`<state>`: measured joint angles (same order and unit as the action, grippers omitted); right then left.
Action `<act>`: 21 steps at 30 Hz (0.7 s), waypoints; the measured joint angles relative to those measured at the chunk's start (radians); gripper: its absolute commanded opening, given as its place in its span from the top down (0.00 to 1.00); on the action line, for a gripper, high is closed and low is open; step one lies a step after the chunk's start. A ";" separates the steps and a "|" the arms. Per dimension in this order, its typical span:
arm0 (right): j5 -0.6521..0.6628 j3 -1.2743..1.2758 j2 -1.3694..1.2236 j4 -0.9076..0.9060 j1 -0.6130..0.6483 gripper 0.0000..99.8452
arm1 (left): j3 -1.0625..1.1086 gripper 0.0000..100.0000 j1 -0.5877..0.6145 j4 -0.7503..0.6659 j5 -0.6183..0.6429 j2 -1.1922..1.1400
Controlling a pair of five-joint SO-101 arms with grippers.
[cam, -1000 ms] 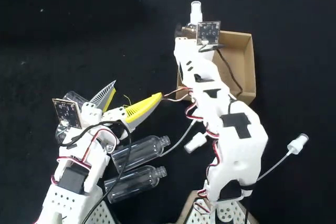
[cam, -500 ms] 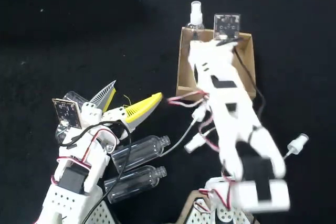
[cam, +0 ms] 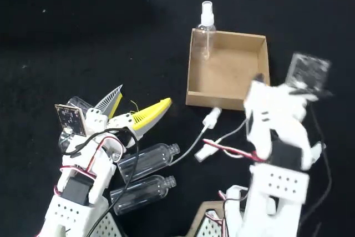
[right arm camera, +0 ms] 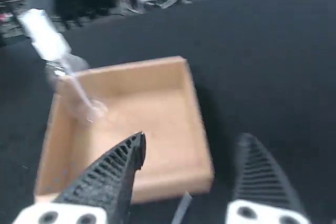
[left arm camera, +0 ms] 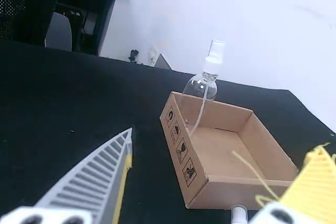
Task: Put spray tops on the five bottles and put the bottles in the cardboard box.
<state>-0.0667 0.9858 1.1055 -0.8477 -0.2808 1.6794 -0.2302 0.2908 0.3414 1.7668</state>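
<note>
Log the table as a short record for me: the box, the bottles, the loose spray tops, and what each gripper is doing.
cardboard box: open-topped, on the black table
capped bottle: one, leaning in the box's far corner, spray top above the rim
uncapped bottles: two, lying side by side on the table by the left arm, and at least one more partly hidden behind the left gripper
loose spray tops: at least three with tubes, on the table, two just outside the box's near wall and one by the right arm
left gripper: jaws open, empty
right gripper: jaws open, empty

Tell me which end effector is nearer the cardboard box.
Right. The right end effector is at the cardboard box's near right corner; the left end effector is apart, off its left side.
</note>
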 measured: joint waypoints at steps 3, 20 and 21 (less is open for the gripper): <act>0.000 0.000 0.020 -0.112 -0.034 0.77 | 0.000 0.54 0.000 0.000 0.000 0.000; 0.069 -0.204 -0.485 -0.333 -0.523 0.71 | 0.000 0.54 0.000 0.000 0.000 0.000; 0.069 -0.216 -0.539 -0.331 -0.542 0.71 | 0.000 0.54 0.000 0.000 0.000 0.000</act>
<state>0.0023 0.7695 0.5669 -1.1792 -0.8224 1.6794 -0.2302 0.2908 0.3414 1.7668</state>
